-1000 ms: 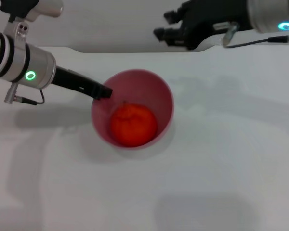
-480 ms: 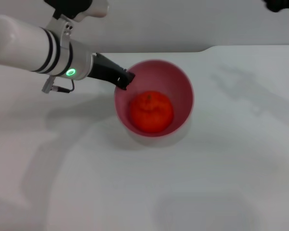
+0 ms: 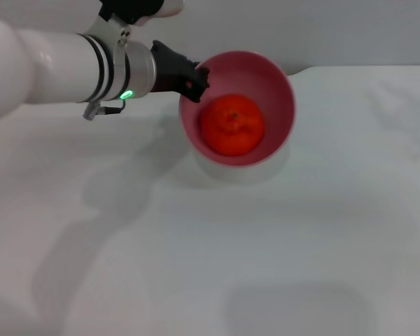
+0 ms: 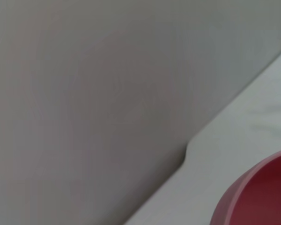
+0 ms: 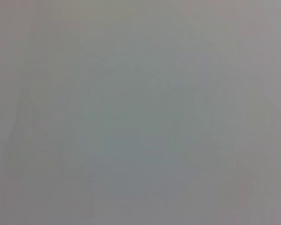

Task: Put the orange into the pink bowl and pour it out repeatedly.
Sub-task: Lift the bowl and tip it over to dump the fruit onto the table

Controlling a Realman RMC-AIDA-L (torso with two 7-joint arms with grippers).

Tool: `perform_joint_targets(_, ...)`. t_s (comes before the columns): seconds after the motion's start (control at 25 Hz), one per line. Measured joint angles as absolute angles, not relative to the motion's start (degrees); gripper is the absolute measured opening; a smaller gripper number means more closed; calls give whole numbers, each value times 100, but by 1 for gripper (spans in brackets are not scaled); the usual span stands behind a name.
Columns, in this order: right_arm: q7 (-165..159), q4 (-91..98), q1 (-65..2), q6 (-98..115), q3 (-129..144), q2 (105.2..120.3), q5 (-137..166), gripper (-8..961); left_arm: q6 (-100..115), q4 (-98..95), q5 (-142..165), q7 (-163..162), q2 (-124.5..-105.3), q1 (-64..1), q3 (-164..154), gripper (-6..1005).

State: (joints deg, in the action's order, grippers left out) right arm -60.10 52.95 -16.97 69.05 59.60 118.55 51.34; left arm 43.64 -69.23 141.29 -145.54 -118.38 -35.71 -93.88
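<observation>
The orange lies inside the pink bowl, which hangs lifted above the white table with its shadow below it. My left gripper is shut on the bowl's left rim, the arm reaching in from the left. An edge of the pink bowl also shows in the left wrist view. The right gripper is out of view, and the right wrist view shows only a plain grey surface.
The white table's far edge runs just behind the bowl, with a grey wall beyond it. In the left wrist view the table edge shows a step against the wall.
My left arm has raised the bowl with the orange in it and carried it toward the far right. The right arm has drawn back out of the head view.
</observation>
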Motion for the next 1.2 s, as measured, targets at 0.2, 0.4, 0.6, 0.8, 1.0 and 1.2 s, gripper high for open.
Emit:
perform_joint_targets(0.2, -5872, 5008, -1884, 6893, 5653, 11737, 5065, 394, 3162, -7021, 14104, -14576, -11848, -3195, -9928, 34)
perform_joint_targets(0.4, -5829, 4774, -2126, 6901, 5291, 11656, 5050, 393, 2592, -7023, 14089, -14577, -11848, -3024, -10129, 34)
perform_joint_targets(0.6, -5775, 4778, -2246, 6914, 5316, 11627, 5044, 393, 1563, -7062, 14108, -14512, -11839, -2719, -10636, 34)
perform_joint_targets(0.8, -5772, 4805, -2261, 6918, 5365, 11651, 5029, 394, 1108, -7045, 14130, -14245, -11833, -2562, -10746, 34)
perform_joint_targets(1.0, -5770, 4836, -2227, 6923, 5370, 11748, 5020, 393, 593, -7021, 14133, -13840, -11837, -2445, -10995, 34)
perform_joint_targets(1.2, -5776, 4978, -2183, 6960, 5379, 11830, 5017, 393, -221, -7027, 14136, -13551, -11844, -2296, -11430, 34)
